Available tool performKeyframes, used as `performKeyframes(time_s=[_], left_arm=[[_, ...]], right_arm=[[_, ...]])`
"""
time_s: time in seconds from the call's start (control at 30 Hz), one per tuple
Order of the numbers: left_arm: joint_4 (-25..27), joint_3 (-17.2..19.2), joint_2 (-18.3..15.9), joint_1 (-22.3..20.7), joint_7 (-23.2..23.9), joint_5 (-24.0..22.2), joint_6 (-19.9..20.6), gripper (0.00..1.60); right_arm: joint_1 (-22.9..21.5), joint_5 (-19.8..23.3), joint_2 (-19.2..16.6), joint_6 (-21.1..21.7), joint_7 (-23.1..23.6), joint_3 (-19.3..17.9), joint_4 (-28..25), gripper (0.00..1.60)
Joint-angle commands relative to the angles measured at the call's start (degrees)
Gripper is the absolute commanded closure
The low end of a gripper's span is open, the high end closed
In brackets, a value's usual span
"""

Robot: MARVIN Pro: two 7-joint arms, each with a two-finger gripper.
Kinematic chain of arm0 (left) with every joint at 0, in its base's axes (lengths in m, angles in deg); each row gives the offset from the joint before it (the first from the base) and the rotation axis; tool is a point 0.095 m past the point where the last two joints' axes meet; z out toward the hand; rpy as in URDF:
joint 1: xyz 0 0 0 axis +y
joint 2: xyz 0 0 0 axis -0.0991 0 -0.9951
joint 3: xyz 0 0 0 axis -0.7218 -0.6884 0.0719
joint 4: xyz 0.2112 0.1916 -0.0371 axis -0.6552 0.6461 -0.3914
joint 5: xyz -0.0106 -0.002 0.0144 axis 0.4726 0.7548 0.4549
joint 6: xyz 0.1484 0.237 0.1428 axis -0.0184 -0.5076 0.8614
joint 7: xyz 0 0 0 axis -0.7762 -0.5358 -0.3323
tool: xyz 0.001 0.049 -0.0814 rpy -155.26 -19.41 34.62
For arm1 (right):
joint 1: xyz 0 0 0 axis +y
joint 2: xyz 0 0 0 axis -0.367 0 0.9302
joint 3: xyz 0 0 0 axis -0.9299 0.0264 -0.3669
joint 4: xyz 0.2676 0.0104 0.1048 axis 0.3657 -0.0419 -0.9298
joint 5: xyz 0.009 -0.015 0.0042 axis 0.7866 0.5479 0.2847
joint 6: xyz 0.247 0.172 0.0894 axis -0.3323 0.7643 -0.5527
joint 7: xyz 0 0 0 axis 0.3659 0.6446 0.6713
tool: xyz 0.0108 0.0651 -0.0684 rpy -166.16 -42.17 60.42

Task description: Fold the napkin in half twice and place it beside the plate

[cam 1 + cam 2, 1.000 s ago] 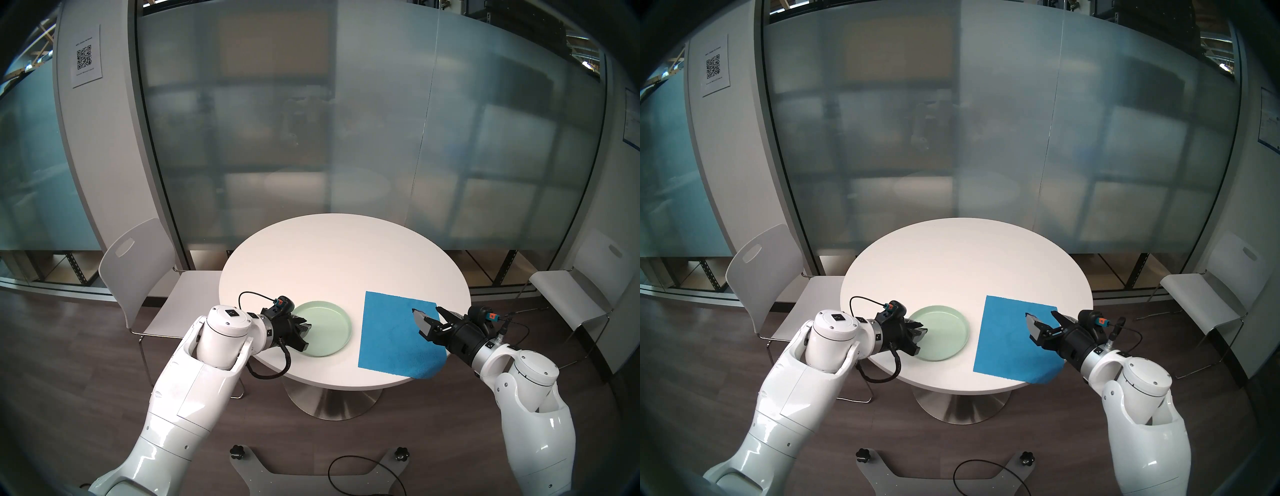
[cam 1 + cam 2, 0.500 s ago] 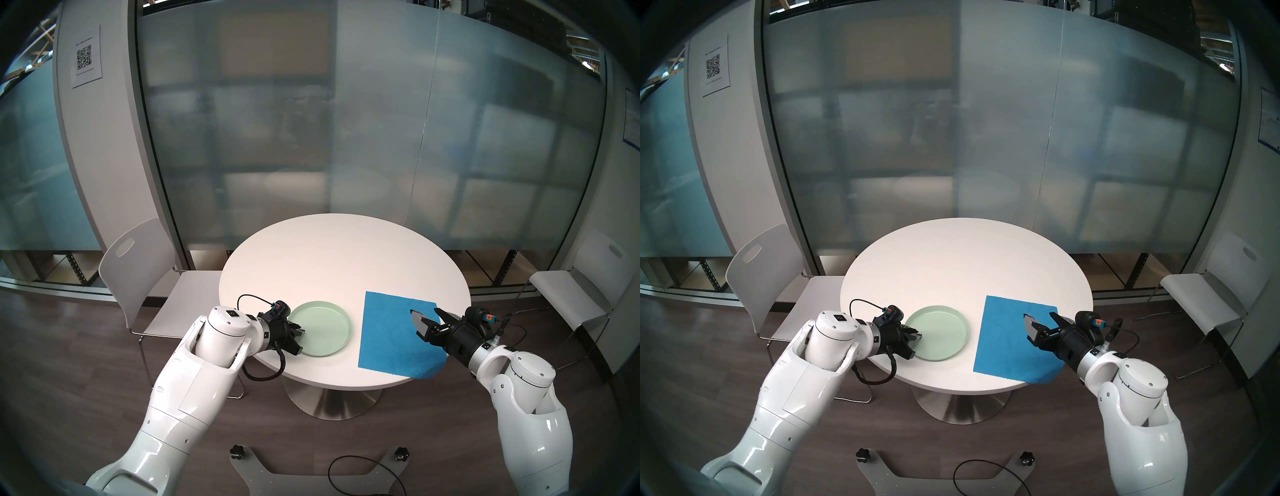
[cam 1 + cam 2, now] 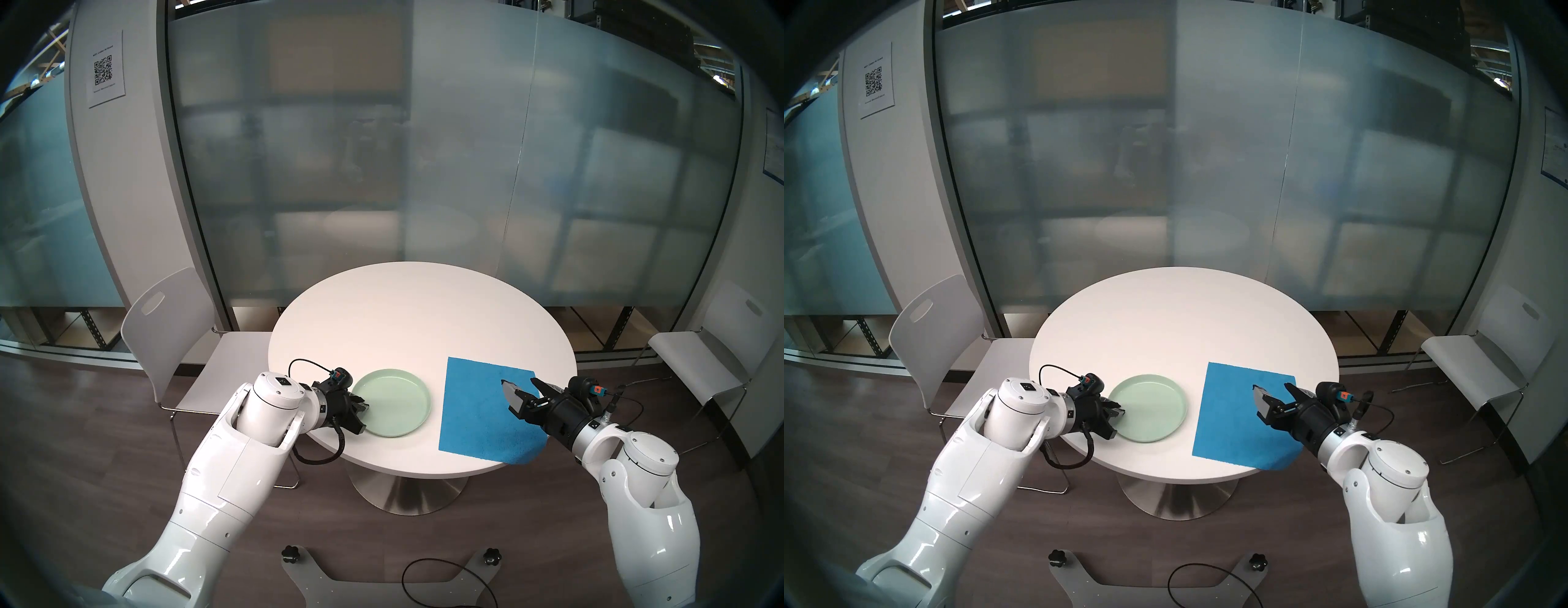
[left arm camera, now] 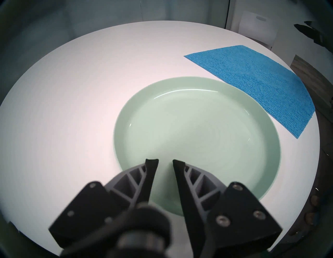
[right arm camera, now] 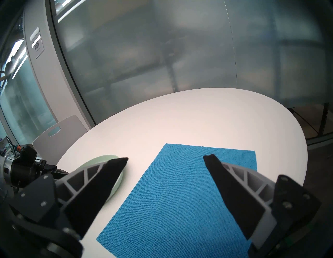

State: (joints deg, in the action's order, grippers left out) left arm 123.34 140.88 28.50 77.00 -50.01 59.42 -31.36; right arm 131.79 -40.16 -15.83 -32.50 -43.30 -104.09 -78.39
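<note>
Napkin (image 3: 488,409) flat, unfolded on table (image 3: 403,314), right of plate (image 3: 392,401), near corner overhanging edge. Right gripper (image 5: 165,158) wide open above napkin. Left gripper (image 4: 165,161) narrowly parted, empty, over plate's rim.

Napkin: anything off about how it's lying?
Yes. The napkin lies flat and unfolded, but its near right corner droops over the table edge. It is also turned slightly askew. The plate sits apart from it, empty.
</note>
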Motion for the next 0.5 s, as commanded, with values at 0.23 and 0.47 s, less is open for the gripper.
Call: performKeyframes(time_s=[0.23, 0.47], left_arm=[[-2.83, 0.33, -0.49, -2.76, 0.61, 0.87, -1.03, 0.84], [-3.73, 1.12, -1.08, -3.32, 0.67, 1.20, -1.53, 0.83]], right_arm=[[-0.57, 0.06, 0.08, -0.45, 0.21, -0.46, -1.42, 0.00], [-0.41, 0.04, 0.06, -0.42, 0.43, -0.54, -1.60, 0.00]])
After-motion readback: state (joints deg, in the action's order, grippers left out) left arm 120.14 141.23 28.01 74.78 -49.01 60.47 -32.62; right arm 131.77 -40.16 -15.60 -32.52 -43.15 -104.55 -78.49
